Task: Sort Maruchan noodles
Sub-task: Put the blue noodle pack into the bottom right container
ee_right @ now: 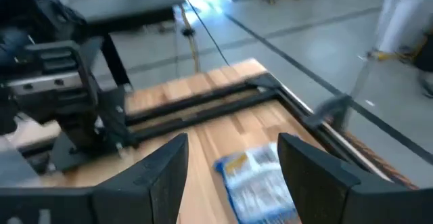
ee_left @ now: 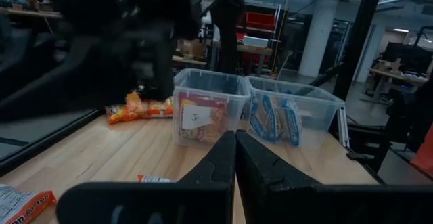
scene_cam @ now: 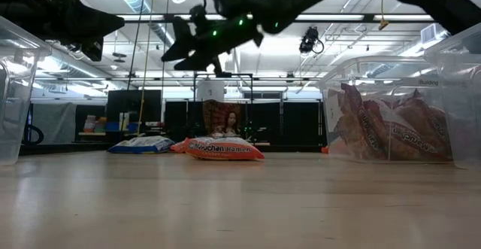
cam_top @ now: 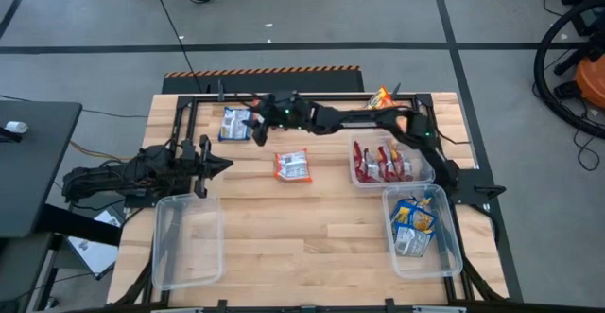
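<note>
Maruchan noodle packets lie flat on the wooden table: a blue one [cam_top: 233,124] at the far left, an orange one beside it, a red-and-white one [cam_top: 292,165] in the middle and an orange one [cam_top: 381,96] at the far edge. My right gripper [cam_top: 253,127] hovers open in the air beside and above the blue packet [ee_right: 257,180], which shows between its fingers in the right wrist view. It touches nothing. My left gripper [cam_top: 227,165] waits shut at the left side, pointing level, its fingers [ee_left: 235,149] closed together and holding nothing.
A clear bin with red packets [cam_top: 388,162] and a clear bin with blue packets [cam_top: 421,228] stand at the right. An empty clear bin [cam_top: 186,240] stands near left. A black frame [cam_top: 189,105] runs along the table's far and side edges. Bare wood lies in the near middle.
</note>
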{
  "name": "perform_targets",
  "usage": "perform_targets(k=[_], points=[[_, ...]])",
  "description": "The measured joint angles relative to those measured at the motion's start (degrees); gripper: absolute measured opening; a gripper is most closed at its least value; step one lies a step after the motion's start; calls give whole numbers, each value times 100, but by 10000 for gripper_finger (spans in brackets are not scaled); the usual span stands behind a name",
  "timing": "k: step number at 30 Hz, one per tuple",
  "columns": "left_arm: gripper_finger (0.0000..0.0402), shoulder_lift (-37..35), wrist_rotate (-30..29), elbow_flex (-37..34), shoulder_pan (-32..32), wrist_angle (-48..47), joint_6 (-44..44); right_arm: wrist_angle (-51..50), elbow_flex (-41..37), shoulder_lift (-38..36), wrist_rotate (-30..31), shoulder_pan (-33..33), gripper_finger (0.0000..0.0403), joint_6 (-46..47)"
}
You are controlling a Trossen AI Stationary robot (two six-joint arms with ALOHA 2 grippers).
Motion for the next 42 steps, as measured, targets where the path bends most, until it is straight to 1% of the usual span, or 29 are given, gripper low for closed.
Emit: perform_targets(k=[2, 4, 6, 10, 13, 16, 22, 24, 28, 34, 42], points=[[14, 0, 2, 0, -1, 0, 0, 493, 2, 286, -116, -29, 233, 46], [14, -2, 0, 0, -1, 0, 0, 904, 4, 588, -109, -37, 232, 49], [14, 0, 2, 0, 0, 0, 0, 1098, 5, 867, -103, -34, 231, 54], [14, -1, 2, 0, -1, 0, 0, 1095, 303, 1378, -131, 23, 231, 110], [14, -1, 2, 0, -1, 0, 0, 1052, 607, 1791, -316, 72, 230, 71], [14, 0, 2, 0, -1, 0, 0, 939, 1013, 2198, -402, 96, 230, 84], [14, 0, 2, 0, -1, 0, 0, 883, 1866, 2818, -381, 106, 230, 8], [14, 0, 2, 0, 0, 0, 0, 657, 2015, 2900, -275, 107, 230, -10], [14, 0, 2, 0, -1, -2, 0, 419, 2061, 2896, 105, 107, 230, -157], [14, -2, 2, 0, -1, 0, 0, -117, 2059, 2896, 222, 72, 230, -167], [14, 0, 2, 0, 0, 0, 0, -152, 1959, 2857, 673, 126, 222, -77]])
